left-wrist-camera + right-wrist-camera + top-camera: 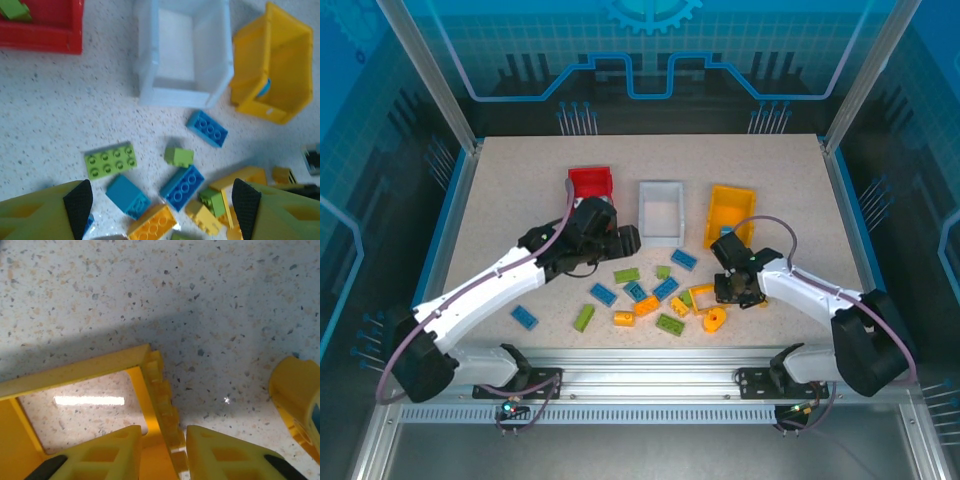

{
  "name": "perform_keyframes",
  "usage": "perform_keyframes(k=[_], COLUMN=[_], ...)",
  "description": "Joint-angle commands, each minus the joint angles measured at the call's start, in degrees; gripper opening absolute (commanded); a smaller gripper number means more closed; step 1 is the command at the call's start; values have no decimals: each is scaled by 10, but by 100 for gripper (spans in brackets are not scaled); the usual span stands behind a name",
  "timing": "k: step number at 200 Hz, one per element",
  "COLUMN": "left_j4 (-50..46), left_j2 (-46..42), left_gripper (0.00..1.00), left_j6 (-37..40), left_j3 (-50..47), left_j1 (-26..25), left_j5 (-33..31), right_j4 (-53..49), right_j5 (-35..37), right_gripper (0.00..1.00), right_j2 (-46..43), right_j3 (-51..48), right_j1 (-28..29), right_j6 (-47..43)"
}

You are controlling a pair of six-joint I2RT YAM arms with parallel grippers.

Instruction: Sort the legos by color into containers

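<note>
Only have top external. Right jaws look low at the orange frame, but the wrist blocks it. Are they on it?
Observer: Yes. In the right wrist view the right jaws sit either side of one toothed side bar of the orange frame, closed against it.
Operator: Left jaws? Just a dark blob here.
Observer: The left jaws are wide open and empty. They hover above the loose pile, with a blue brick below the gap.
Operator: Anything in the red bin? The arm covers it.
Observer: One lime green brick lies inside the red bin.

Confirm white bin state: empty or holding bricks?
Empty. The white bin shows a bare floor in the left wrist and top views.
</note>
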Motion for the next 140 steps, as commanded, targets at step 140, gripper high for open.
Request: perform_keyframes(k=[140], left_j4=[10], left_j2=[-153], left_gripper=[75], left_j6=[-13], left_j3=[-66], left_j1=[-35], left_j5=[-42], right_j4=[-13], right_j5=[184], right_gripper=[0], right_j2=[77], right_j3=[327], right_j1=[85], right_j6=[-311])
